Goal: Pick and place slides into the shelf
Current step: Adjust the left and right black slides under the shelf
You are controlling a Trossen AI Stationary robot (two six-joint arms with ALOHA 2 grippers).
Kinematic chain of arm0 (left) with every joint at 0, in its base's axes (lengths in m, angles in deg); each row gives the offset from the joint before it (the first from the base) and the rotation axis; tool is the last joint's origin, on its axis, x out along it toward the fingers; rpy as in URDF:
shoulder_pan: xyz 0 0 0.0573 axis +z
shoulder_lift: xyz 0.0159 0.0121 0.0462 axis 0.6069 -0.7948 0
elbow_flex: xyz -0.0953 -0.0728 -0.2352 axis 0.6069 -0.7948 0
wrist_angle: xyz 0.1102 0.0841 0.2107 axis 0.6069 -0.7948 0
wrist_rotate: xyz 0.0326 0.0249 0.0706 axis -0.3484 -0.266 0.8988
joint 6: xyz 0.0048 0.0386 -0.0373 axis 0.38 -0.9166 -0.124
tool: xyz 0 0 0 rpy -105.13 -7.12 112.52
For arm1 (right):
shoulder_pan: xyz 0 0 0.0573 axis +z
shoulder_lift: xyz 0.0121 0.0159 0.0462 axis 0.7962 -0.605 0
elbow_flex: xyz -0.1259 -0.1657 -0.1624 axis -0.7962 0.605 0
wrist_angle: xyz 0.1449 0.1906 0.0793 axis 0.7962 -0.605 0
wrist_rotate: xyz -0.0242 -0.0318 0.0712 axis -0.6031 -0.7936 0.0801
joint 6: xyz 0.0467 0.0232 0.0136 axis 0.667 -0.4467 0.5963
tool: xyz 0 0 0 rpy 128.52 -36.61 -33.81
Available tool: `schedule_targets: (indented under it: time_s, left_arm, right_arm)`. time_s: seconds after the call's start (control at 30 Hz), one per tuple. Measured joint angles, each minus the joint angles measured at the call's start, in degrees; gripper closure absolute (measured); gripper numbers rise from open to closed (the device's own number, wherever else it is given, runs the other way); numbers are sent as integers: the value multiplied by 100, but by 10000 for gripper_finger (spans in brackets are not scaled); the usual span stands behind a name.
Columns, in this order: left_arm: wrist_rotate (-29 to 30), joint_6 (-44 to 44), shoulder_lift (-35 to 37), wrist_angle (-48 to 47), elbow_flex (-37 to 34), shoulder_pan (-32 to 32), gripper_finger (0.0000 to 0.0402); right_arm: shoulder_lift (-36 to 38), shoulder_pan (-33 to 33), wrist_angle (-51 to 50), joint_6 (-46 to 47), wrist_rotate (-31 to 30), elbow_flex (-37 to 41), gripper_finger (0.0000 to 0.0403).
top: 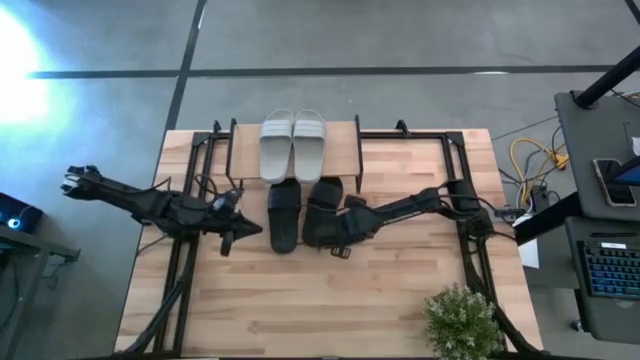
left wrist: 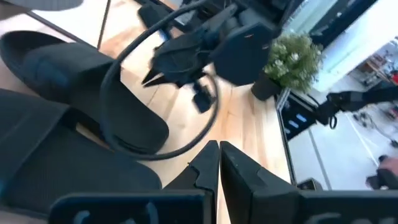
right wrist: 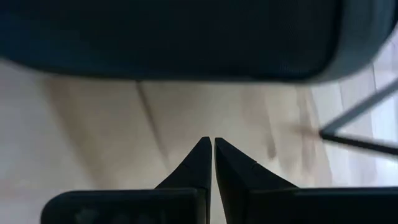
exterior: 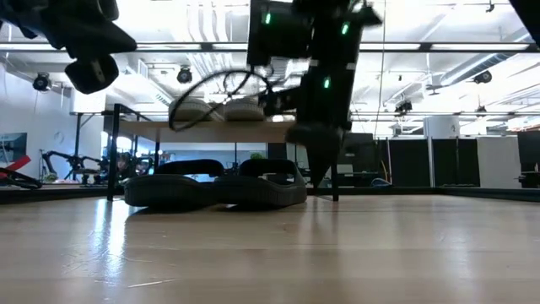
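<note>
On the tabletop (top: 300, 300): two black slides lie side by side, just in front of the shelf (top: 345, 135); the left black slide (top: 283, 215) is narrower in the high view, the right black slide (top: 322, 212) sits close beside it.
Shelf top: the pale grey pair (top: 293, 145) rests on the wood board, toes pointing away from the arms.
Right gripper (top: 345, 235): at the right side of the right black slide, jaws pressed together with nothing between them; its wrist view shows the slide's dark body just ahead and bare wood below.
Left gripper (top: 232, 232): high above the table, to the left of the left black slide, jaws likewise closed and empty.
Step in hand: the grey pair looks placed; the black pair is not yet picked up, and the right arm appears to be lining up on its slide.
Next move: the jaws would need to part and take the strap or an edge, then carry the slide under the top board.
Edges and room: the shelf's thin black legs (exterior: 336, 165) frame a low gap; the two slides nearly touch, so little room lies between them, while the near tabletop is open, apart from a potted plant (top: 463, 320) at the right corner.
</note>
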Motion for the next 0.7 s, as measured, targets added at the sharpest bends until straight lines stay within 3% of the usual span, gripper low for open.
schedule_targets:
  time_s: [0.43, 0.7]
  left_arm:
    - [262, 18, -475, 369, 3, -19, 402]
    - [255, 327, -857, 16, -9, -19, 402]
  right_arm:
    - [-259, -468, 1167, -1720, -296, 199, 390]
    - [-349, -481, 1448, -2356, -285, 196, 390]
